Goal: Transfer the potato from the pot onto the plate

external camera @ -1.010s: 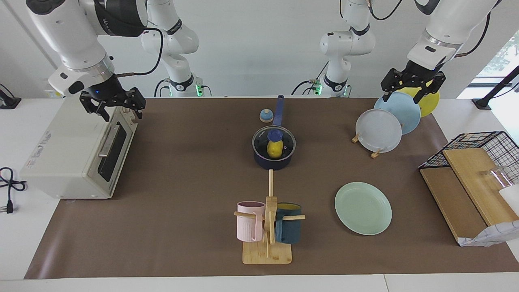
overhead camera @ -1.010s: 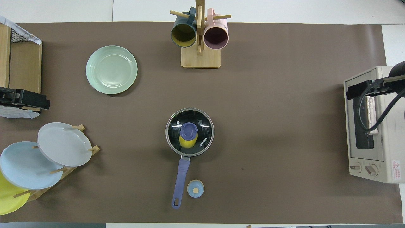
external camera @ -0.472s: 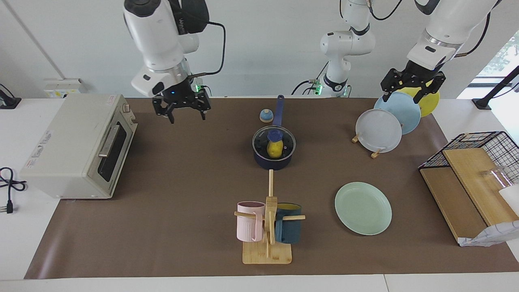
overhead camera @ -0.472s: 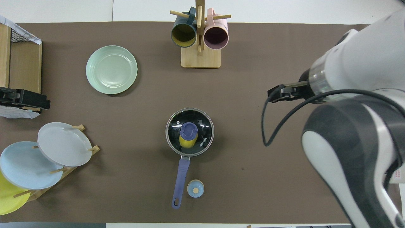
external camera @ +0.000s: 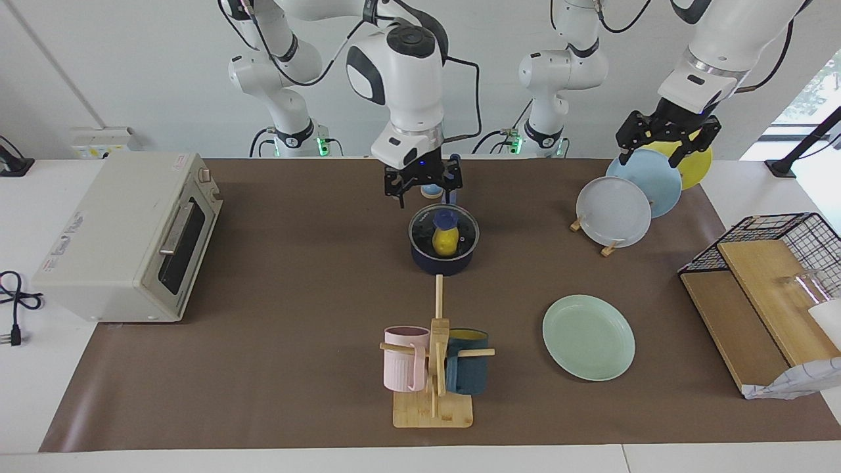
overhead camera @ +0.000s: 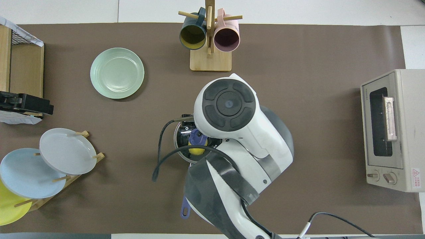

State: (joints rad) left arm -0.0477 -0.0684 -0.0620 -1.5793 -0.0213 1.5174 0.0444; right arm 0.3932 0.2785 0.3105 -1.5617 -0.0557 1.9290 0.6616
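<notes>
– Potato (external camera: 445, 244), where?
– Sits in the pot (external camera: 441, 264), yellow under the glass lid (external camera: 462, 228). Lies below the right gripper (external camera: 427, 196), a little off its tips toward the robots.
– Lid on, then?
– Yes, covers the pot, blue knob (external camera: 445, 217) up in the middle. Hides part of the potato from above.
– And that gripper's state?
– Spread wide, pinching nothing. Hangs in the air over the pot's far side, close by the lid's rim, touching neither. Frames a small blue dome (external camera: 430, 191) between its fingers in the facing view; cannot tell how high above it. Blocks most of the pot in the overhead view with its arm's white bulk.
– Plate (external camera: 588, 336)?
– Lies flat on the brown mat (external camera: 295, 295), well apart from the right gripper, off toward the left arm's end of the table. Farther from the robots than the pot.
– Left gripper (external camera: 659, 150)?
– Waits, spread as well, gripping nothing. Hangs just past the plate rack's far end, grey-white plate nearest its tips, blue plate (external camera: 647, 187) and yellow plate (external camera: 700, 167) closer to the robots.
– Anything more?
– Pink and teal mugs on the tree. Toaster oven (external camera: 118, 243) at the right arm's end, well apart from the right gripper.
</notes>
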